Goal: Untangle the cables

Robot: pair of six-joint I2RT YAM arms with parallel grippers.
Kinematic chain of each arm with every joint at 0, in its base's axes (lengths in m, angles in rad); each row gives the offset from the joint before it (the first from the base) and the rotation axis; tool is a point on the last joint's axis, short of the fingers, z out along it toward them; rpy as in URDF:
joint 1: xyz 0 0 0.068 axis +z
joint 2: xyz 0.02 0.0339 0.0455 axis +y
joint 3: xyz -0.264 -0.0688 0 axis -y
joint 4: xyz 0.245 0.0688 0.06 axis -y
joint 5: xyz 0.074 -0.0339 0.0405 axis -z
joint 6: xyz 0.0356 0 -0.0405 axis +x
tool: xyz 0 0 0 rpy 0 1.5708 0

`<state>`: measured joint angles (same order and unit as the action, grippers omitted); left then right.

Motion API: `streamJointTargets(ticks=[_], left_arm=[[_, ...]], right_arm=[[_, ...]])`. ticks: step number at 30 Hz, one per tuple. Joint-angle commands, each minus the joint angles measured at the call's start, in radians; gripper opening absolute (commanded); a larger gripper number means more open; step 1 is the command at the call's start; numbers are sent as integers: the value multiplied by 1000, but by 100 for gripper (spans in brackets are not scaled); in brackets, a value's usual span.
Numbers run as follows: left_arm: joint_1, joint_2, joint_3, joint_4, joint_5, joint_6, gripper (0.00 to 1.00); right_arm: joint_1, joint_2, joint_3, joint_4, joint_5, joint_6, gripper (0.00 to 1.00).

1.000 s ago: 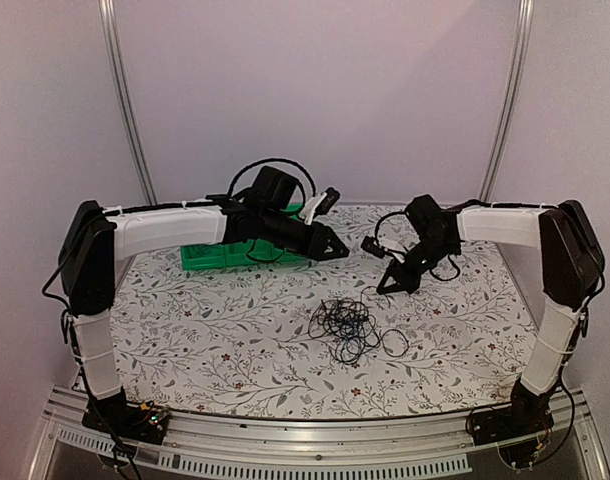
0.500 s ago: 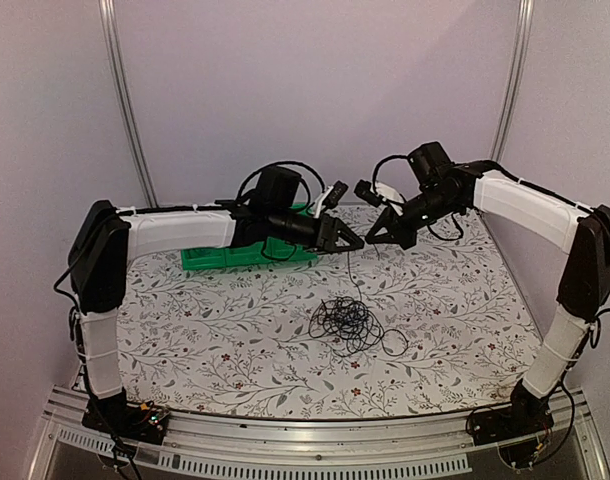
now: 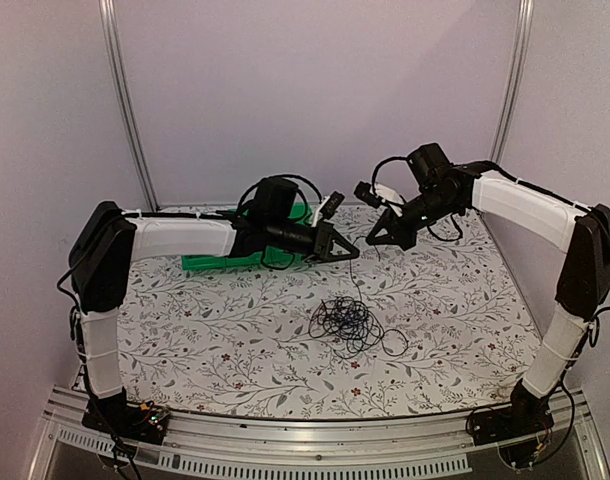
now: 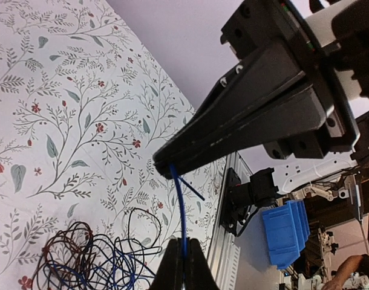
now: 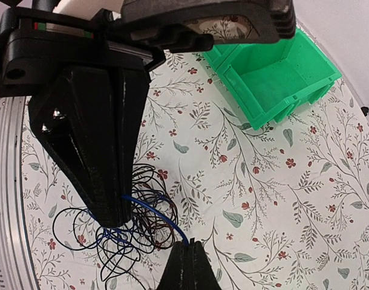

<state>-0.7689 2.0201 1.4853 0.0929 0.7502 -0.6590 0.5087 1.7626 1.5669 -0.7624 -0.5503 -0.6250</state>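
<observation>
Both arms were raised over the desk [image 3: 235, 350], tips nearly meeting. My left gripper [image 3: 349, 252] was closed tight on the blue cable [image 4: 179, 205]. My right gripper [image 3: 371, 242] was pinched shut on the same blue cable, just beside the left's hold. The rest ran down into the tangle of cables [image 3: 347, 325], which lay mid-desk below, well apart from the green bin [image 3: 200, 262].

Step in hand, as I judged it: drawing the blue cable out of the black loops.

Next move called for opening the right gripper, leaving the cable to the left, checking that the tangle did not lift whole.
</observation>
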Motion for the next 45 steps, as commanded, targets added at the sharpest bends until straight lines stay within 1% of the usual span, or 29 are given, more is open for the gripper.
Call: streamJointTargets(ticks=[1,3,5,6,7,10,12,14,18,22,25,28,29,32,33,35,40,45], left_arm=[[19,-27,5,32,4,-4,0],[27,-42,5,22,-18,0,0],[42,-73,5,22,-55,-7,0],[51,-92,4,31,-73,-17,0],[58,-116,4,44,-89,-27,0],[80,-161,16,60,-141,-54,0],[89,-181,28,60,-160,-68,0],[94,-197,29,60,-170,-84,0],[98,-214,17,44,-183,-90,0],[98,-230,3,54,-200,-105,0],[97,-236,19,53,-209,-114,0],[94,-244,59,37,-214,-115,0],[94,-247,75,27,-219,-112,0],[94,-260,134,-1,-232,-102,0],[93,-263,157,-10,-237,-98,0],[93,-273,219,-29,-250,-74,0],[94,-265,417,-139,-291,2,0],[98,-238,615,-209,-338,69,0]], right_arm=[[1,7,31,5,18,10,5],[-2,4,20,18,22,28,24],[-10,-3,-8,33,-23,44,42],[-16,-10,-27,36,-69,51,49],[-21,-12,-48,37,-117,53,53],[-22,-17,-122,79,-249,56,63],[-21,-22,-187,164,-315,81,68],[-17,-12,-230,263,-359,131,71],[-2,79,-187,402,-402,231,77],[18,178,-112,480,-470,320,82],[36,237,-80,532,-490,366,82],[50,271,-76,582,-506,431,76],[54,284,-77,586,-514,443,72],[60,318,-92,598,-526,459,50],[59,327,-100,601,-525,467,44],[58,348,-119,606,-508,475,38],[57,386,-166,627,-465,504,27],[52,430,-185,621,-415,512,25]])
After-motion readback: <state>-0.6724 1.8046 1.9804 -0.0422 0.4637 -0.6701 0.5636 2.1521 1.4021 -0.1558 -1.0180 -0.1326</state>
